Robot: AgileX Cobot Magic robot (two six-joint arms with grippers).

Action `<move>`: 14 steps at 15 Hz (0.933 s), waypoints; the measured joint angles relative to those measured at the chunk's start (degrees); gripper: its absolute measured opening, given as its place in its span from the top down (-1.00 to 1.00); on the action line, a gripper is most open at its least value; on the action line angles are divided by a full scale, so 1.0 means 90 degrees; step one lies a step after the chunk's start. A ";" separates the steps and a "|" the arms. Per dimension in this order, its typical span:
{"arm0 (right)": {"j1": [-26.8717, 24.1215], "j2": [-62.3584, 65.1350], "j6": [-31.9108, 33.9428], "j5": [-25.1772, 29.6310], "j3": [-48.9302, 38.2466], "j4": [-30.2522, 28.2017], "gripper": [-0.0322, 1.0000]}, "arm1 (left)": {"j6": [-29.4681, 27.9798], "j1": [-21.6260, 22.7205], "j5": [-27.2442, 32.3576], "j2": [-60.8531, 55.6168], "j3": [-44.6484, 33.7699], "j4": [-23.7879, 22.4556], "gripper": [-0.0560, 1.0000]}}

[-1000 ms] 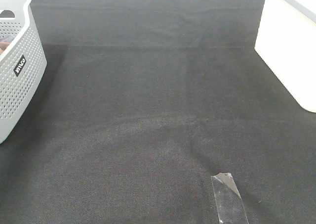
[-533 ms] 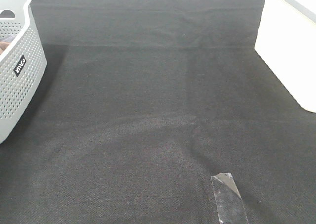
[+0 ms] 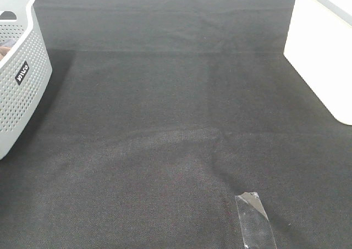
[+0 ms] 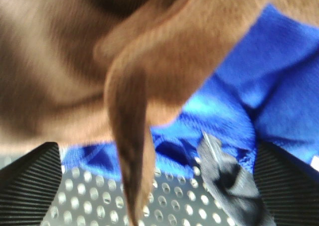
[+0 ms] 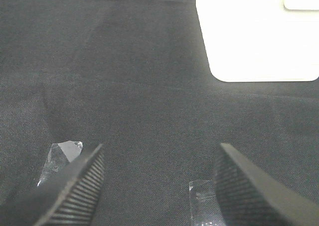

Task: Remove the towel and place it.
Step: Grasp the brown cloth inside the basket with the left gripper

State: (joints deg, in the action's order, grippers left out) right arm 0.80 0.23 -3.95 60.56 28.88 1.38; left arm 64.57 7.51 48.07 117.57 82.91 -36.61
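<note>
Left gripper [image 4: 154, 158] lowered into the basket [image 3: 22, 89], which stands at the left edge of the black table cover [image 3: 176, 122]; neither arm shows in the high view. Its ribbed pads [image 4: 30, 186] stand wide apart, with a hanging fold of the towel [image 4: 164, 61] between them but nothing clamped, a pose that suits closing on the fold for the lift. The towel, reddish-brown and blurred by nearness, lies uppermost in the basket, which is presumably why it is approached first. Beneath it lie a blue cloth [image 4: 279, 86] and a dark scrap [image 4: 227, 176], both resting against the basket's perforated grey surface; whether that is floor or wall cannot be told. Right gripper [image 5: 159, 158] hovers over the bare cover near two bits of clear tape [image 5: 60, 158], jaws apart and empty, probably waiting to receive or spread the towel. A white box [image 3: 324, 56] sits at the right edge; its contents are not visible. The open middle of the cover is the likely place for the towel. Removal has not begun.
</note>
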 joint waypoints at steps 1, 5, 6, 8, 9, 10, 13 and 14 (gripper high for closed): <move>0.0000 0.0000 0.0000 0.0000 0.0000 0.0000 -0.24 | 0.0019 0.0000 -0.0032 0.0019 0.0000 0.0000 -0.84; 0.0000 0.0000 0.0000 0.0000 0.0000 0.0000 -0.24 | -0.0057 0.0000 -0.0076 0.0019 0.0000 0.0013 0.61; 0.0000 0.0000 0.0000 0.0000 0.0000 0.0000 -0.24 | -0.0166 0.0000 -0.0045 0.0019 0.0000 0.0025 0.80; 0.0000 0.0000 0.0000 0.0000 0.0000 0.0000 -0.24 | -0.0414 0.0000 -0.0032 0.0019 0.0000 0.0045 0.89; 0.0000 0.0000 0.0000 0.0000 0.0000 0.0000 -0.24 | -0.0611 0.0000 -0.0032 0.0019 0.0000 0.0089 0.89; 0.0000 0.0000 0.0000 0.0000 0.0000 0.0000 -0.24 | -0.0879 0.0000 -0.0032 0.0019 0.0000 0.0115 0.89; 0.0000 0.0000 0.0000 0.0000 0.0000 0.0000 -0.24 | -0.2355 -0.0312 0.0127 -0.0280 0.0178 0.0000 0.89; 0.0000 0.0000 0.0000 0.0000 0.0000 0.0000 -0.24 | -0.3330 -0.0637 0.0465 -0.0929 0.0573 0.0159 0.89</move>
State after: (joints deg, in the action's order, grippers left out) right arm 0.80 0.23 -3.95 60.56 28.88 1.38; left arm 34.61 1.78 52.25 109.21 88.06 -35.18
